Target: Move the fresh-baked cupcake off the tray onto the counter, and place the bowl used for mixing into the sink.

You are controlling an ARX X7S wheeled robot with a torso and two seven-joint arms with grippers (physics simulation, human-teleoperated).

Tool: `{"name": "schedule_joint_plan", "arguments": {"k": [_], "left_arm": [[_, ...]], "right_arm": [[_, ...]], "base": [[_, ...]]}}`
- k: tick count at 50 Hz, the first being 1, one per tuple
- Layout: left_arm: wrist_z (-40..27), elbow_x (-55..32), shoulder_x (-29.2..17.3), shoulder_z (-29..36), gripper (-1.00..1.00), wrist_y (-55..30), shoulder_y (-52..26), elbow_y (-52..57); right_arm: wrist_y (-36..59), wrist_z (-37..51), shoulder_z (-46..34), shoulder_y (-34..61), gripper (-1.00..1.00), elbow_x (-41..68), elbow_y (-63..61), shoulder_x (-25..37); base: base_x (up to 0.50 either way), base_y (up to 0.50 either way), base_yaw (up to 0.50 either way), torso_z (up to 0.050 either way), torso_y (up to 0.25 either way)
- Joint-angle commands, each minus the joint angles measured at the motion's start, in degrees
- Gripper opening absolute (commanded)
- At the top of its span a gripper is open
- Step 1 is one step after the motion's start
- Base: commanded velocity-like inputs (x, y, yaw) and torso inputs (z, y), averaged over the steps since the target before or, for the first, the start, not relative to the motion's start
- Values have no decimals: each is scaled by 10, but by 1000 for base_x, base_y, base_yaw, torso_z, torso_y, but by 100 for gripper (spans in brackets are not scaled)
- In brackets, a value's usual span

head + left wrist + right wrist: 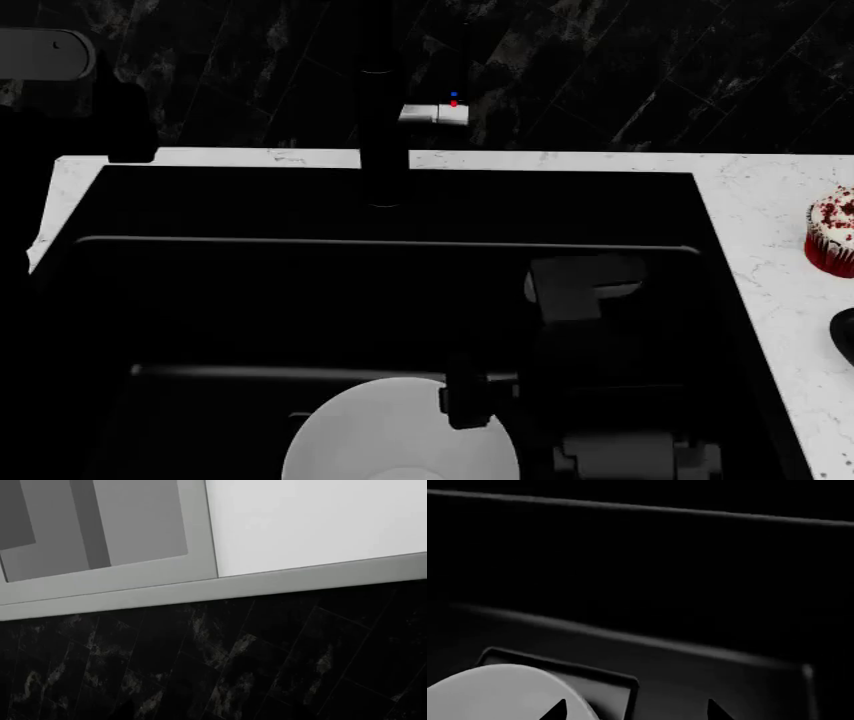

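1. The plain white round deep bowl (396,435) is seen low inside the large matte black rectangular sink (400,290), directly below the black faucet (383,120); only its far half is in the head view.

2. The right hand (470,395) is shown at the bowl's far rim, its dark fingers overlapping the white edge. Whether it is clamped on that rim or parted just beside it cannot be told from these dark renders; in the right wrist view only two black fingertips (557,711) are visible next to the bowl.

3. The left hand is seen at the upper left of the head view. The left wrist camera is turned toward a grey cabinet front (100,535) and black veined wall tile (220,660).

4. The small cupcake with a red ribbed wrapper and white crumb-dotted frosting (834,232) is pictured standing upright on the white marble-look bench (767,230), right of the sink. A sliver of the flat black tray (843,340) is caught at the frame's edge, near the cupcake but apart from it.

5. The bowl is judged stiff, smooth and likely slippery, and best pinched across its thin rim; a hard drop could chip it. The cupcake is judged light and soft, best held by its wrapper.
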Motion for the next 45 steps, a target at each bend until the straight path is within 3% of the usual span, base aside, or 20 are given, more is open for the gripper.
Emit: {"name": "schedule_joint_plan", "arguments": {"k": [1, 22, 45], "left_arm": [[7, -5, 0, -5, 100, -1, 0, 3], [3, -13, -9, -10, 100, 1, 28, 15], [-6, -17, -26, -17, 100, 7, 82, 9]], "right_arm": [[109, 12, 7, -30, 100, -2, -229, 20], [252, 43, 31, 15, 100, -15, -471, 65], [285, 72, 59, 92, 100, -39, -519, 104]], "base": [[0, 0, 0, 0, 0], [0, 0, 0, 0, 0], [0, 0, 0, 0, 0]]}}
